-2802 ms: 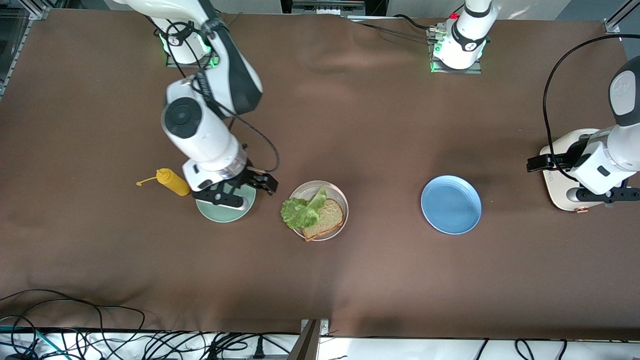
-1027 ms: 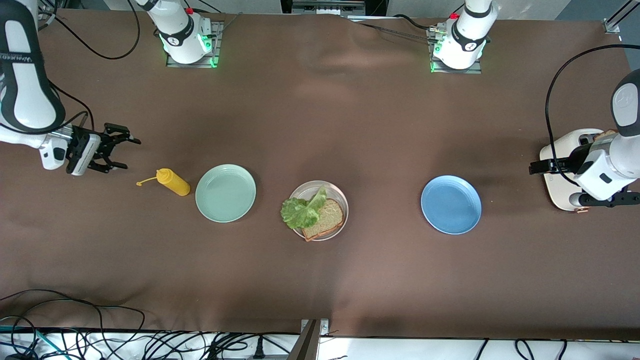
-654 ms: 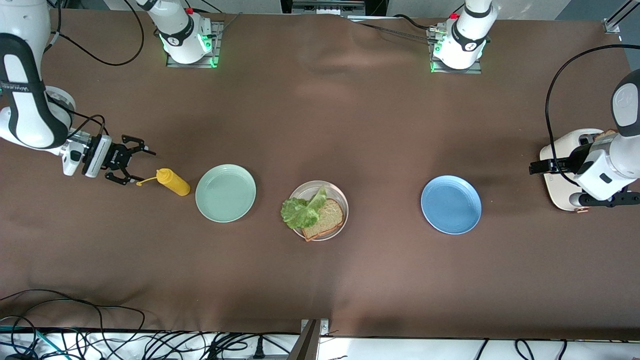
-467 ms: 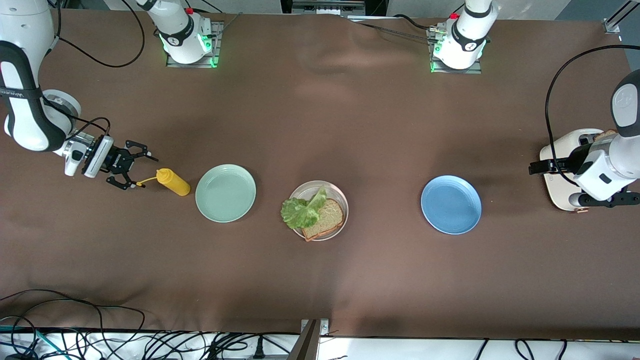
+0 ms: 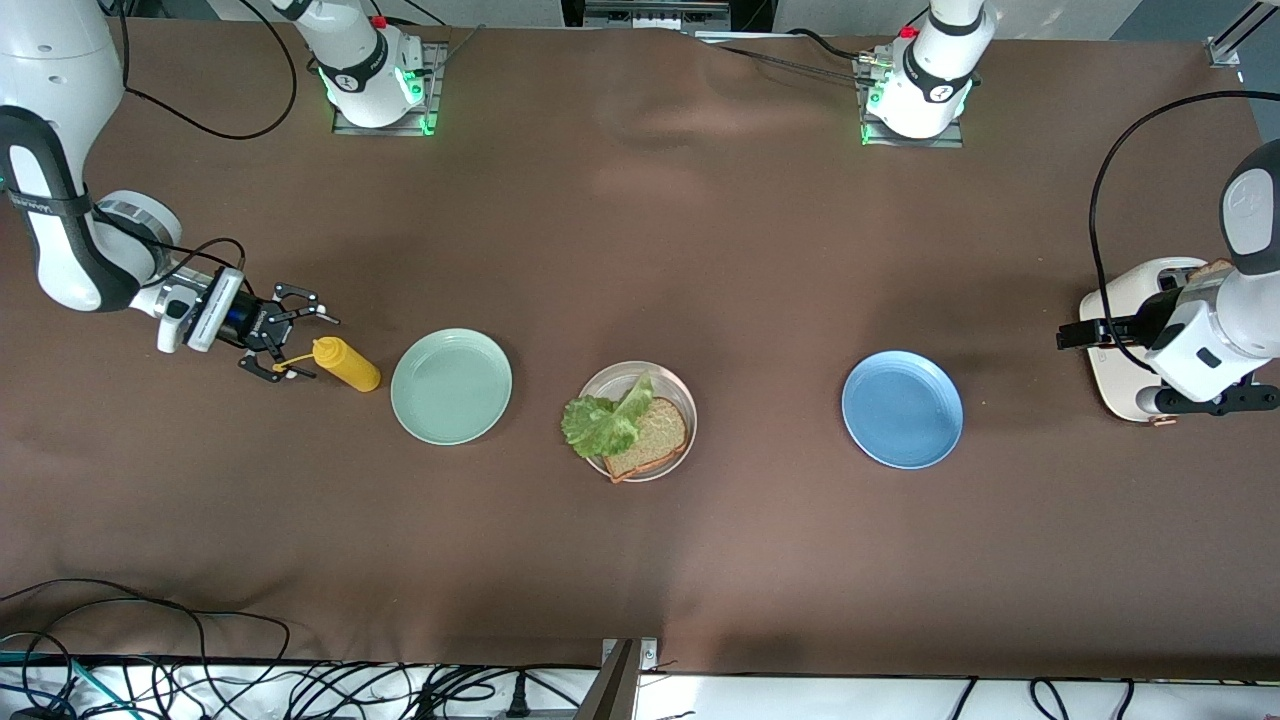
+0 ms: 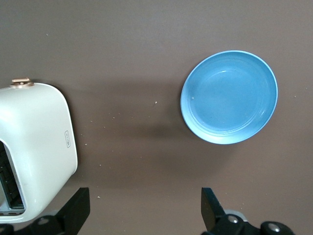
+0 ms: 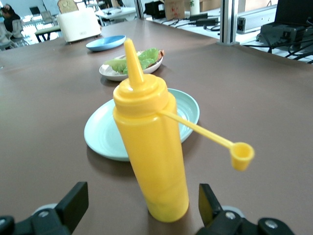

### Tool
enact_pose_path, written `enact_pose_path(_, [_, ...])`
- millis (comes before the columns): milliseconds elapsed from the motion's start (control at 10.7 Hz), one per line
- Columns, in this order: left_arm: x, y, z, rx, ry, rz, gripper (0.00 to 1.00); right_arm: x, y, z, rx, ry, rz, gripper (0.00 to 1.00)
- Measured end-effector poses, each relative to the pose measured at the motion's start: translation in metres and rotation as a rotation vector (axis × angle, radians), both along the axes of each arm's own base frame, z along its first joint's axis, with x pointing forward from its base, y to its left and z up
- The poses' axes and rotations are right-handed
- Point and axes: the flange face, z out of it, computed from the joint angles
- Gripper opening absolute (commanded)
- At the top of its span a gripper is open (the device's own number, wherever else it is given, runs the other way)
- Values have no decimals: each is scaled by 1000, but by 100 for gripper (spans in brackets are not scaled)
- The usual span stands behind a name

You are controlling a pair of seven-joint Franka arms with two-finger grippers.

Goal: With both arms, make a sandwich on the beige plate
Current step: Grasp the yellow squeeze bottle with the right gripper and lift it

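Currently right gripper (image 5: 292,340), jaws apart, straddles the yellow squeeze bottle (image 5: 346,364) beside the mint plate (image 5: 451,386): sauce step, I'd say; next needs closing on the body squarely. Left gripper (image 5: 1160,370), jaws apart, hangs by the toaster (image 5: 1120,300). Beige plate (image 5: 680,395) mid-table holds bread slice (image 5: 652,438) plus lettuce (image 5: 600,420). Blue plate (image 6: 229,97) and mint plate empty.

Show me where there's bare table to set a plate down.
Bare table lies between the beige plate and blue plate, and all along the strip nearer the front camera. It is crowded where the open right gripper flanks the mustard bottle beside the mint plate.
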Motion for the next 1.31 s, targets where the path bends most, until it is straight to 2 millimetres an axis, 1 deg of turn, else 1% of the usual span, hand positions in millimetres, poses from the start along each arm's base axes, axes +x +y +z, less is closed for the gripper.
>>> enact_pose_path(93, [0, 0, 0, 0, 0, 0, 100, 2, 8, -4, 18, -22, -6, 100])
enact_pose_path(187, [0, 0, 0, 0, 0, 0, 100, 6, 18, -4, 34, -48, -9, 98])
enact_pose_path(280, [0, 0, 0, 0, 0, 0, 100, 11, 27, -3, 47, -64, -6, 89])
enact_pose_path(374, [0, 0, 0, 0, 0, 0, 100, 16, 34, 0, 56, -78, -3, 53])
enact_pose_path(467, [0, 0, 0, 0, 0, 0, 100, 19, 36, 1, 58, -91, -3, 27])
enact_pose_path(560, [0, 0, 0, 0, 0, 0, 100, 21, 35, 3, 56, -101, -5, 10])
enact_pose_path(654, [0, 0, 0, 0, 0, 0, 100, 20, 34, 2, 55, -101, -7, 1])
enact_pose_path(841, [0, 0, 0, 0, 0, 0, 100, 21, 32, 2, 52, -102, -9, 0])
enact_pose_path(1027, [1, 1, 2, 0, -4, 1, 100, 26, 28, 5, 31, -99, -24, 0])
enact_pose_path(1121, [1, 2, 3, 1, -7, 3, 100, 31, 25, 8, 12, -93, -33, 0])
enact_pose_path(1308, [2, 8, 7, 2, -16, 13, 100, 54, 26, 23, -80, -56, -21, 0])
